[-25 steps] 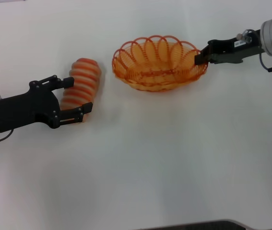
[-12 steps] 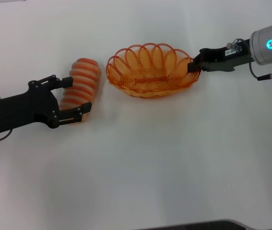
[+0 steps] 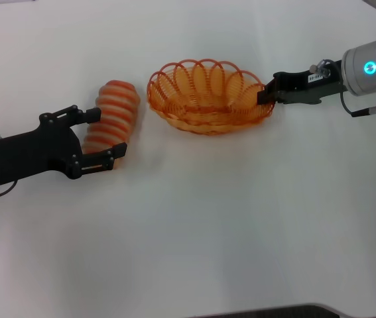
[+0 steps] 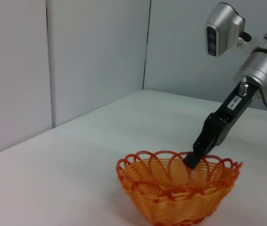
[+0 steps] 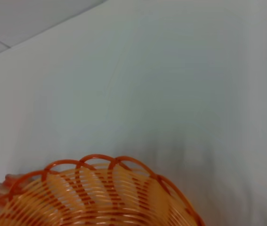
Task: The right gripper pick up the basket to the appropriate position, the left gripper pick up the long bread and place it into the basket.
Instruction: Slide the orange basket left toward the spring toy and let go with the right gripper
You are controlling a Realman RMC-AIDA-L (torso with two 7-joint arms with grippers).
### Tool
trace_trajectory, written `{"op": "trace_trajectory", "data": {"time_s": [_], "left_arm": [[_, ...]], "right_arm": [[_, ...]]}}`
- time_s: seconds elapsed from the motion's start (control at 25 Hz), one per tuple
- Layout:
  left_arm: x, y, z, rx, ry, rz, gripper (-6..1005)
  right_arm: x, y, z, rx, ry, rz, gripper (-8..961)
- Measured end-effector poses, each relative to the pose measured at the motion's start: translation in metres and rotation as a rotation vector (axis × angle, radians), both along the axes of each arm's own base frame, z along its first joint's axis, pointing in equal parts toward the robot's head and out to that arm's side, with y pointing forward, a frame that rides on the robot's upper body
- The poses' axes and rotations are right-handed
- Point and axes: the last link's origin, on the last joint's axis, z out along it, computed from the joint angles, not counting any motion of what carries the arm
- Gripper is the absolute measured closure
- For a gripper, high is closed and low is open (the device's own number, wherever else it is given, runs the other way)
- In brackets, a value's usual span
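Pinching the basket (image 3: pixel 207 97) rim w/ my right gripper (image 3: pixel 267 93); left gripper (image 3: pixel 95 138) spread above the long bread (image 3: pixel 111 116), just left of basket. Risk: thin-wire grip slips, basket tips or drifts off-position.

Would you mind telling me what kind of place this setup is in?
Probably a robot test bench: a bare white table, plain partition walls, and only props, a basket and long bread.
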Motion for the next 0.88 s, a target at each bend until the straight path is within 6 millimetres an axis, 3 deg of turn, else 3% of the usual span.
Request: {"op": "trace_trajectory", "data": {"time_s": [0.88], "left_arm": [[-0.0002,0.0018,-0.001,0.002,0.011,0.0,157]], "right_arm": [[-0.0047,0.0,0.0036,0.012,0.055,0.013,845]]}}
